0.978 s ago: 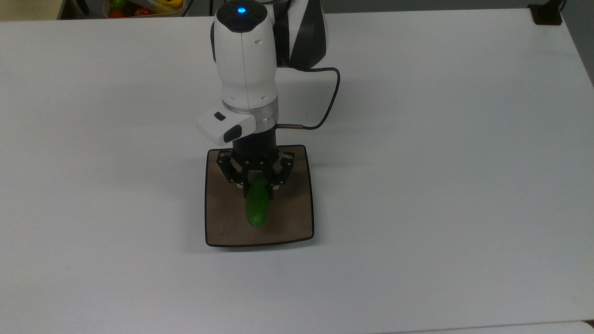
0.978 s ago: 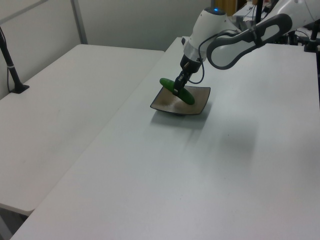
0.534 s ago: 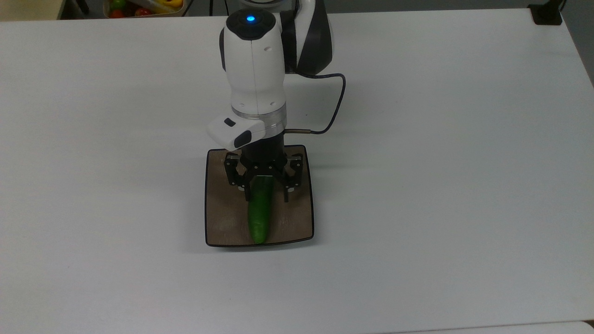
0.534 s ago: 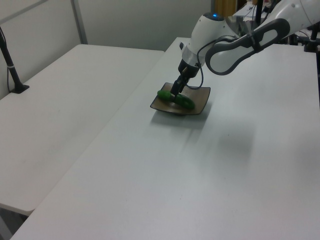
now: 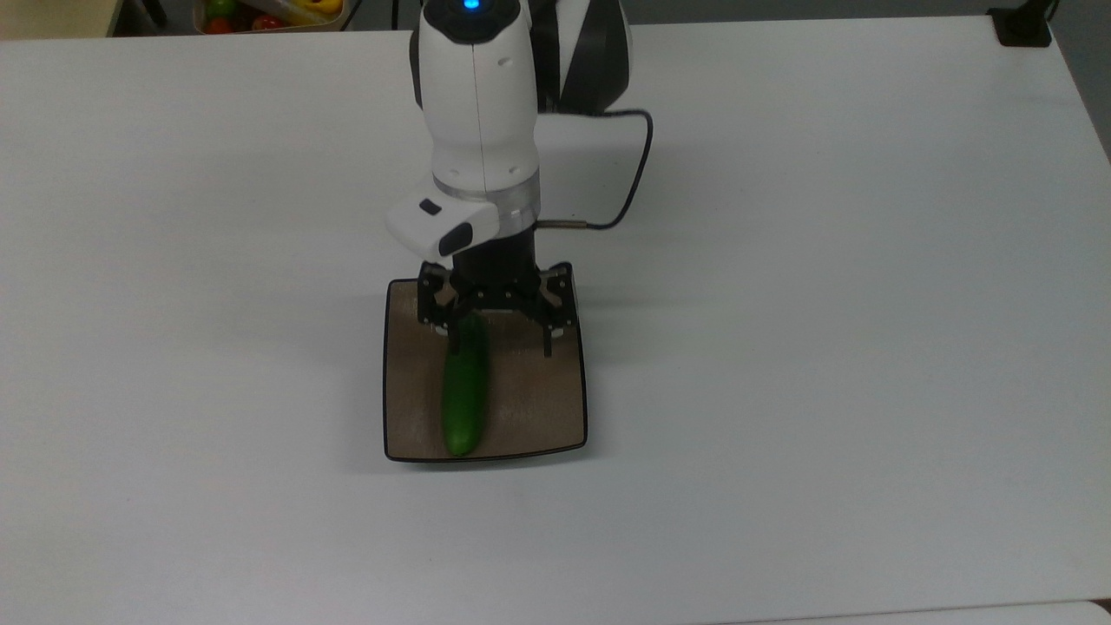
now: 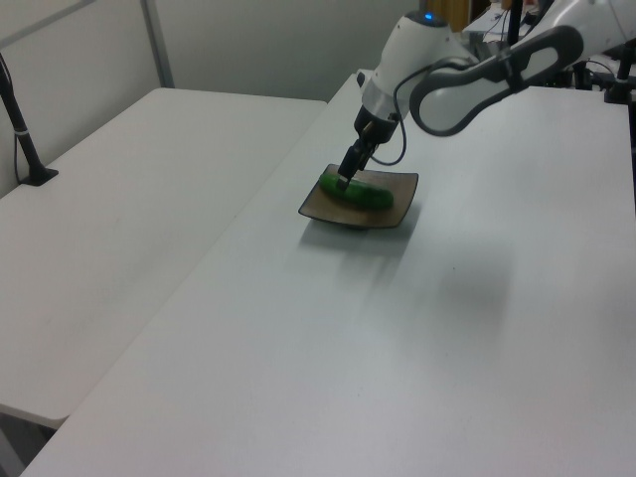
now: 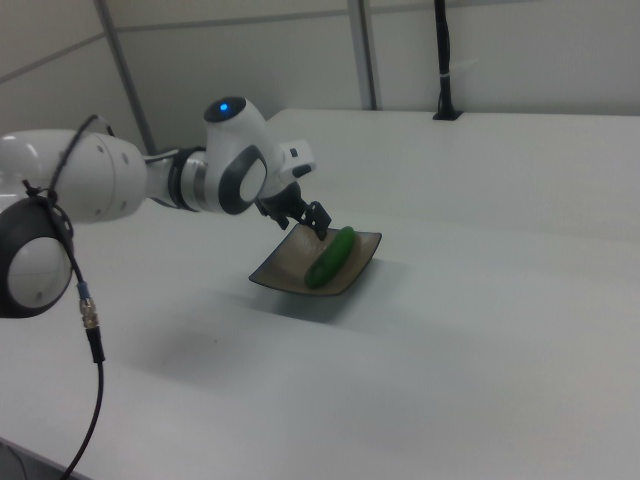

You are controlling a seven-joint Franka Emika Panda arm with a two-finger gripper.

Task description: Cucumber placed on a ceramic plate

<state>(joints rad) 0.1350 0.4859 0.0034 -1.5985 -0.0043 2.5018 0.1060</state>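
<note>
The cucumber lies on the ceramic plate, the tool above it spread open; only retreat remains.

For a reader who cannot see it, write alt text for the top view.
A green cucumber lies lengthwise on a square brown ceramic plate, toward the top view's left. Above the cucumber's far end hangs the white robot arm's black end effector, fingers spread open, on a plain white table.
</note>
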